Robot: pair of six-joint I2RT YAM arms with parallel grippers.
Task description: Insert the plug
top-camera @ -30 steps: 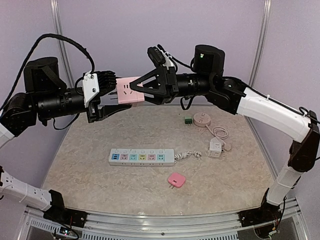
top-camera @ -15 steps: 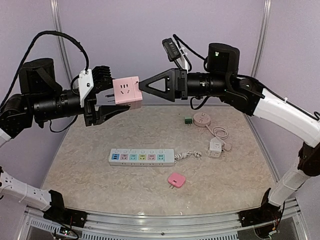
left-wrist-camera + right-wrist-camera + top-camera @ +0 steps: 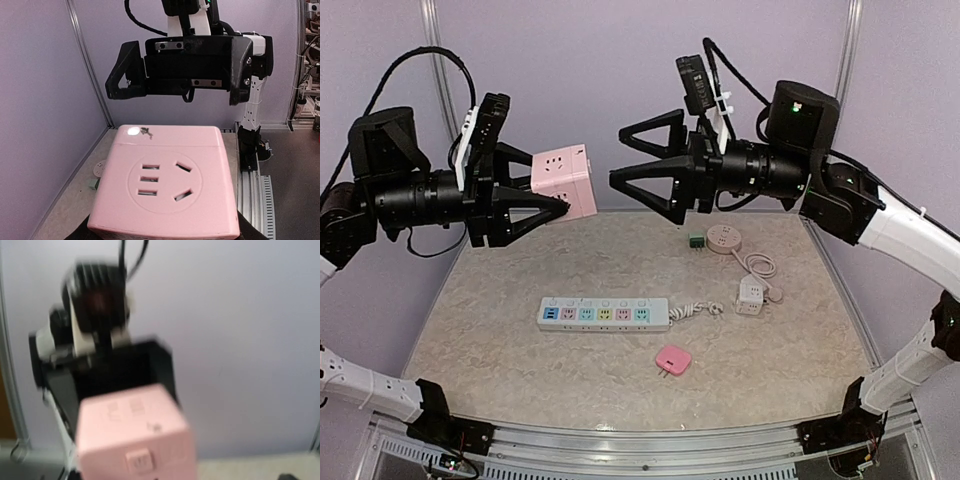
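the left tool (image 3: 542, 185) was clamped on a pink socket cube (image 3: 568, 178), held in the air. the right tool (image 3: 620, 155) faced it, jaws wide apart, holding nothing, near the cube but not touching. on the table (image 3: 500, 350) below, a small pink plug (image 3: 672, 360) lay near the power strip (image 3: 604, 314).

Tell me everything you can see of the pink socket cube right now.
The pink socket cube is glossy plastic with rounded edges, socket slots on the faces shown, one face with a round recess. It hangs high above the table, tilted, clamped between the left gripper's fingers. The open right gripper faces it without touching.
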